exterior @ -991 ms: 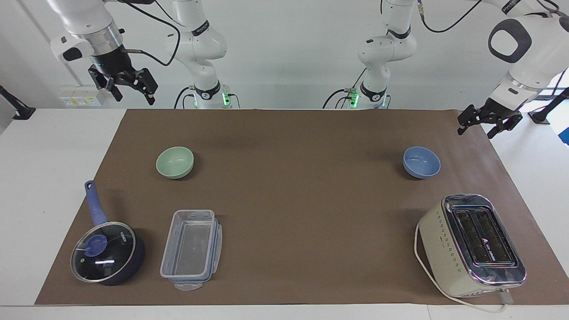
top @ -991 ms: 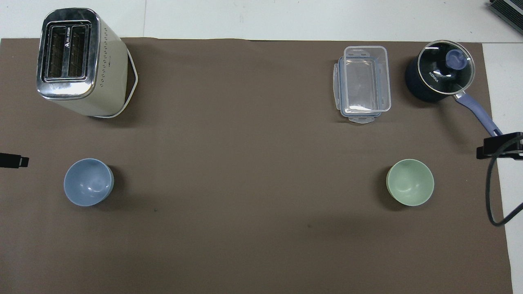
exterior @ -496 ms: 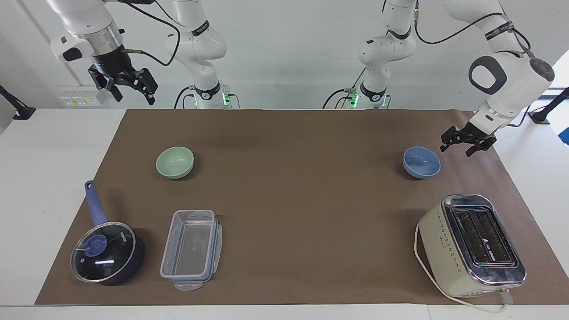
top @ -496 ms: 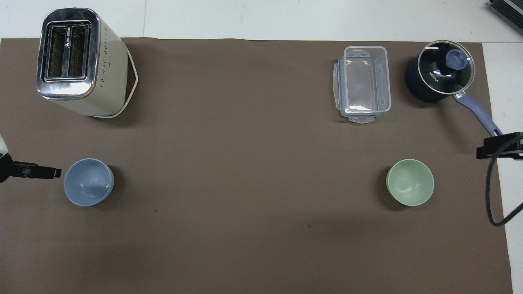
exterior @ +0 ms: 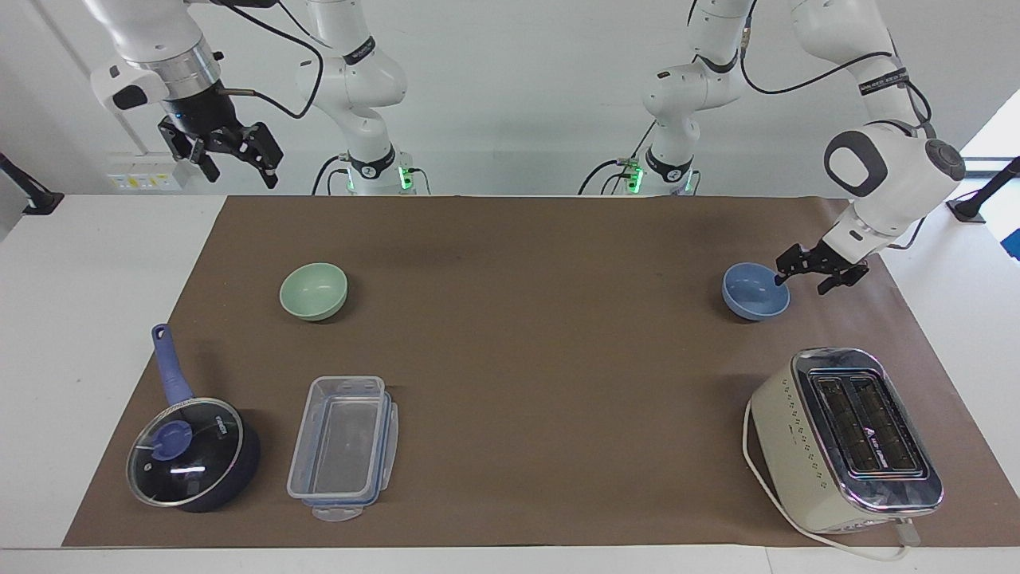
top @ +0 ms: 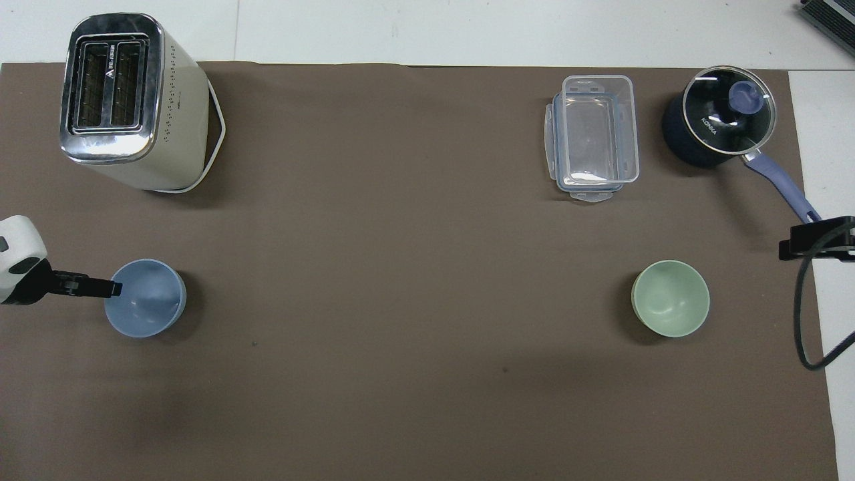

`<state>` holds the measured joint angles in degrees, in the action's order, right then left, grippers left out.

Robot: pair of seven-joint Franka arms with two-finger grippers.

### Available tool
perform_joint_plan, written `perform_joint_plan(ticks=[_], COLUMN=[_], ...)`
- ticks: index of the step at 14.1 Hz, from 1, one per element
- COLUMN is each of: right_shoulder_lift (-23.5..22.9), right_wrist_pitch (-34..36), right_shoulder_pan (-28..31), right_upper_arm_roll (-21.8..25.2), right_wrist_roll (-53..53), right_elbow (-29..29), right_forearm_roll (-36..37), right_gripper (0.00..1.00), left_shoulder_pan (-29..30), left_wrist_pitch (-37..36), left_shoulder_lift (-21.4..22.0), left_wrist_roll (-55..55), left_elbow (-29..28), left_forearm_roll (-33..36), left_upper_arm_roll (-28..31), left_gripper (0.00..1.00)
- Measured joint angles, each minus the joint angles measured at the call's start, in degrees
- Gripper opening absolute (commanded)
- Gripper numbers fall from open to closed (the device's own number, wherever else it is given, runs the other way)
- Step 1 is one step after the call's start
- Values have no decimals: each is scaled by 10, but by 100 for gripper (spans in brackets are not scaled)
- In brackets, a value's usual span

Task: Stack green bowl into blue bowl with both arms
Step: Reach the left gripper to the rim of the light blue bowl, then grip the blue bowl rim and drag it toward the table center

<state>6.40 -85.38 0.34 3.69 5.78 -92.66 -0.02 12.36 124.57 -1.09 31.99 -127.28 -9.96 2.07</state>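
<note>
Both arms are glossy white with rounded, bulbous joint housings and black rings at the seams between segments. The left arm (exterior: 884, 171) carries a dark grey rounded panel on its elbow housing, a grey round cap on its side, and a black band with small white lettering. The right arm (exterior: 159, 48) ends in a ribbed silver collar. Black cables loop along both. Green lights glow at each base. The grippers are matte black.

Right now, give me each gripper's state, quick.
Left gripper: open, at the blue bowl's rim, holding nothing.
Right gripper: open, empty, waiting high above the table's edge.
</note>
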Motion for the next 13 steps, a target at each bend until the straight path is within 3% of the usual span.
perform_joint_plan(ticks=[1, 3, 5, 6, 13], right_shoulder_lift=[0, 0, 0, 0, 0], right_wrist_pitch=[0, 0, 0, 0, 0], right_shoulder_pan=[0, 0, 0, 0, 0], right_upper_arm_roll=[0, 0, 0, 0, 0], right_wrist_roll=[0, 0, 0, 0, 0], right_elbow=[0, 0, 0, 0, 0], right_forearm_roll=[0, 0, 0, 0, 0], right_gripper=[100, 100, 100, 100, 100], left_shoulder_pan=[0, 0, 2, 5, 8], left_wrist_pitch=[13, 40, 48, 49, 51], left_shoulder_lift=[-5, -13, -18, -19, -18], left_wrist_roll=[1, 10, 17, 19, 30], left_elbow=[-7, -21, -27, -28, -28], left_forearm_roll=[-5, -7, -8, -10, -24], left_upper_arm_roll=[0, 0, 0, 0, -1], left_gripper=[66, 51, 5, 0, 0])
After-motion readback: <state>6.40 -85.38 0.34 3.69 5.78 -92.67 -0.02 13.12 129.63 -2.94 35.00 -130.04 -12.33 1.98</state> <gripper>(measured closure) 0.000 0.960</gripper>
